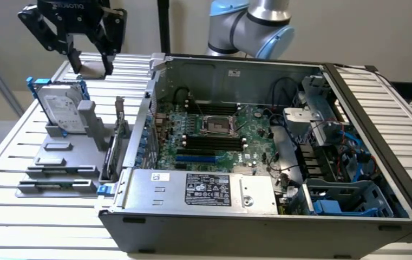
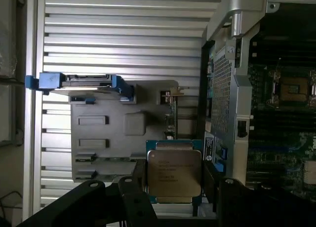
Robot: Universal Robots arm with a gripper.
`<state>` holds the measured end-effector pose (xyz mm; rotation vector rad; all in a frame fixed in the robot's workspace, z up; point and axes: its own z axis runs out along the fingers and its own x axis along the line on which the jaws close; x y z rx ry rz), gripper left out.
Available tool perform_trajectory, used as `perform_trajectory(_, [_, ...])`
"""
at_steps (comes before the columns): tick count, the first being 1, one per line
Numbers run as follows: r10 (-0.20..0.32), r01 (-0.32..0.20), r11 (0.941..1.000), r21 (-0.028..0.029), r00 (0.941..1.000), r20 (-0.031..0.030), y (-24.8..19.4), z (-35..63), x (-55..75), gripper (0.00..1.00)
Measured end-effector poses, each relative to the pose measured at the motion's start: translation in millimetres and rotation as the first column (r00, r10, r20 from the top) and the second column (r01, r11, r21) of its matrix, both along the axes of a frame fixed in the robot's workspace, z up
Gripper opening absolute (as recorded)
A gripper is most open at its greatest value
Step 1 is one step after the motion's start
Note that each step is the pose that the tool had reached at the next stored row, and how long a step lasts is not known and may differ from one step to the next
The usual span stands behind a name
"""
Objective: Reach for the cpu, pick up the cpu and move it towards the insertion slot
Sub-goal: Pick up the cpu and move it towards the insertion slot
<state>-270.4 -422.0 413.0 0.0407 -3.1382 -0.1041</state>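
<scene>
Now my half-open jaws hold the small silver-faced square cpu (image 2: 174, 175) aloft; reaching the silver-framed insertion slot (image 1: 216, 125) should mean heading four o'clock in the exterior view.

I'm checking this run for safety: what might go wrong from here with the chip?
The tool seems to grip the chip only by its edges, well above the table; a slip would probably drop it onto the slats or the hard drive. The case wall stands between the tool and the socket, so a low path across might clip it.
</scene>
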Motion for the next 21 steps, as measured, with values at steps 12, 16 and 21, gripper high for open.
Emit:
perform_trajectory(12, [0.0, 0.0, 1.0, 0.0063, 1.0, -0.0004, 0.0, 4.9, 54.5, 0.55])
perform_trajectory(16, [0.0, 0.0, 0.9999, 0.0129, 1.0, -0.0002, 0.1, 4.9, 72.8, 0.55])
perform_trajectory(21, [0.0, 0.0, 0.9999, 0.015, 1.0, -0.0003, 0.7, 4.8, 95.7, 0.55])
